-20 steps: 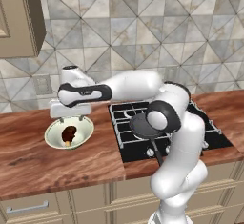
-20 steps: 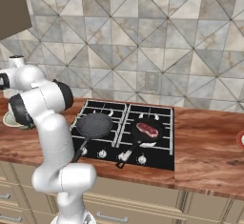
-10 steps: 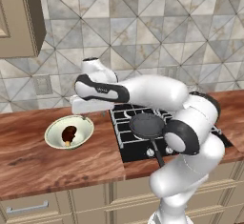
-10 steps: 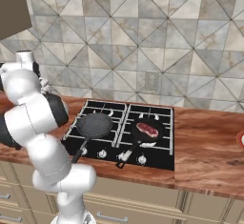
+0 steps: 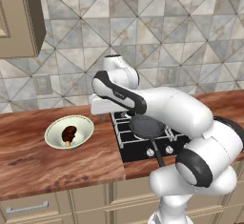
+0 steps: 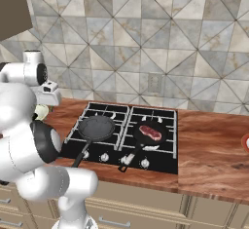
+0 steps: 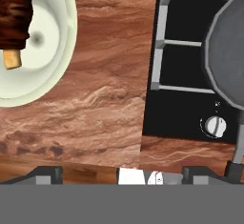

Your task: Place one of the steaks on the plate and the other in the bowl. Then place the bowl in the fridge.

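The bowl (image 5: 69, 133) is sitting on the wooden counter (image 5: 52, 161) to the left of the black cooktop (image 5: 143, 139), and one steak (image 5: 68, 133) is lying inside it, dark brown with its tan end pointing toward the near rim. From the hand camera that same steak (image 7: 15, 19) is showing at the upper left, resting in the pale bowl (image 7: 52, 61), with bare wood grain between the bowl and the cooktop edge (image 7: 181, 108).

The gripper (image 7: 121, 173) is hanging above the counter strip between bowl and cooktop, and its two fingers are standing wide apart, one fingertip (image 7: 45, 174) at the left and the other at the right of the hand view, with nothing between them. In the left base view the white hand (image 5: 102, 106) is hovering just right of the bowl, above the counter's seam with the burners.

An empty black frying pan (image 5: 147, 126) is sitting on the front left burner, its handle reaching toward the knobs. From the right base view a second, smaller pan (image 6: 150, 133) is resting on the neighbouring burner, and the other steak (image 6: 150, 133), pinkish red, is lying in it. At the far right edge of the counter a sliver of a red-rimmed plate (image 6: 246, 143) is peeking in.
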Tool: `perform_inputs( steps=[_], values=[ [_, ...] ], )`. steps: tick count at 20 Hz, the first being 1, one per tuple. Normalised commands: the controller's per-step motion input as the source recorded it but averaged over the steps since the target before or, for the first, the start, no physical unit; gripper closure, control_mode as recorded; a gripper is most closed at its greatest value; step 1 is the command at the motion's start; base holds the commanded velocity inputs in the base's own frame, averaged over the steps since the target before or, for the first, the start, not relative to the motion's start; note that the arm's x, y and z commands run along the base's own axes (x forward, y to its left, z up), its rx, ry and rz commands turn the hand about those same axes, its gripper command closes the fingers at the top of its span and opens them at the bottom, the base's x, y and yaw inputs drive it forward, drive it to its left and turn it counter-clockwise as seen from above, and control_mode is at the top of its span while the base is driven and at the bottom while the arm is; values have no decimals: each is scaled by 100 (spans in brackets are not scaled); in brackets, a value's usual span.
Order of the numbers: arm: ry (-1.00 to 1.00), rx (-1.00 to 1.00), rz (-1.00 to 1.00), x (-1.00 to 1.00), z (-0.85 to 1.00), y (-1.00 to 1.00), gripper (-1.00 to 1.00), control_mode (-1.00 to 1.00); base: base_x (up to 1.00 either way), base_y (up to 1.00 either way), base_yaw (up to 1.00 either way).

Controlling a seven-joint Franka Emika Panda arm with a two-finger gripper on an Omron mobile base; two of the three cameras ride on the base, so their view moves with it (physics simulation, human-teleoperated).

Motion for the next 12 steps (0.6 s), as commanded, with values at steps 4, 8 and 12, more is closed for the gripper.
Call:
perform_inputs(
  steps=[4, 8, 12],
  values=[
    [0, -2, 0, -10, 24, -89, -100, -100, 0, 0, 0],
    [-7, -2, 0, 0, 4, -77, -100, -100, 0, 0, 0],
    [-15, 0, 0, -18, 0, -61, -100, -100, 0, 0, 0]
  ],
)
